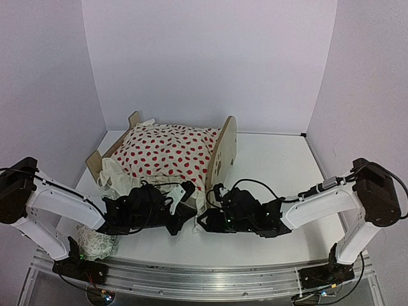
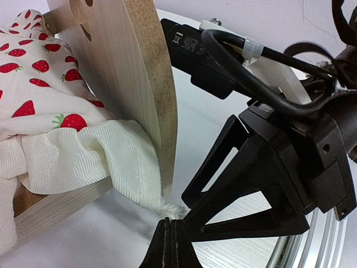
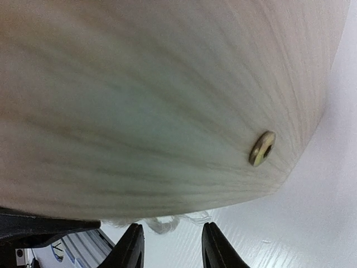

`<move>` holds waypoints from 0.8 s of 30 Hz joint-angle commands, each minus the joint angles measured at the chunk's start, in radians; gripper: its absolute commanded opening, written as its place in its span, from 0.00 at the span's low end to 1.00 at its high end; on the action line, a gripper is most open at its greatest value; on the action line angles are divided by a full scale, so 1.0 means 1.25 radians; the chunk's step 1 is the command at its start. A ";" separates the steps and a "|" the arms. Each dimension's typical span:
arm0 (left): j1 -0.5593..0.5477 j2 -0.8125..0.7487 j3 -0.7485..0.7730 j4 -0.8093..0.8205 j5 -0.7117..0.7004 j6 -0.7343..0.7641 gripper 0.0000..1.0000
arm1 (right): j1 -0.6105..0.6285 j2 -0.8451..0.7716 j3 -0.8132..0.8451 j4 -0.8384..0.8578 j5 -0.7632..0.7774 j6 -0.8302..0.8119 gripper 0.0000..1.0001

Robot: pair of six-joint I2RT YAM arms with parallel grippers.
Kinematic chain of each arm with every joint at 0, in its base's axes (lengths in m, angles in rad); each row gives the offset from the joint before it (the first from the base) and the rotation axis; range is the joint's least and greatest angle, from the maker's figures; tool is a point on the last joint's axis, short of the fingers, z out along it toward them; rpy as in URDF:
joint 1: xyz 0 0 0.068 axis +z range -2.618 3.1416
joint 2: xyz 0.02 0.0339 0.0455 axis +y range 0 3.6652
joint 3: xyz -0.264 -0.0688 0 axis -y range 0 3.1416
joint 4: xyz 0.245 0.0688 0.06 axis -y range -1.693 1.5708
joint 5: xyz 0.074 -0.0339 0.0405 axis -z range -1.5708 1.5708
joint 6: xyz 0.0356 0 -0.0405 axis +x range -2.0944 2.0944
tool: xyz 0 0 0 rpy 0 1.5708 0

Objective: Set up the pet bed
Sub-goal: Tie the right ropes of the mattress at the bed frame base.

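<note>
The pet bed (image 1: 224, 150) stands mid-table, its rounded plywood headboard (image 2: 139, 84) at the right and its low footboard (image 1: 95, 162) at the left. A cream blanket (image 1: 169, 150) with red dots lies over it. The blanket's white ruffle hangs over the near side rail. My left gripper (image 2: 170, 245) is shut and holds the ruffle. Its tips pinch the ruffle's dangling corner (image 2: 170, 210) at the headboard's foot. My right gripper (image 3: 170, 245) is open below the headboard (image 3: 167, 100), with frayed white threads (image 3: 167, 223) hanging between its fingers.
Both grippers meet at the bed's near right corner, the left gripper (image 1: 185, 191) beside the right gripper (image 1: 213, 194). A pale lacy cloth bundle (image 1: 95, 243) lies by the left arm's base. A brass fitting (image 3: 262, 148) sits in the headboard. The table's metal rail (image 1: 204, 274) runs along the near edge.
</note>
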 commanded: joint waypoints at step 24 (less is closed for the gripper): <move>0.004 -0.037 0.071 -0.103 -0.005 0.027 0.00 | -0.032 -0.065 0.082 -0.232 -0.049 -0.159 0.00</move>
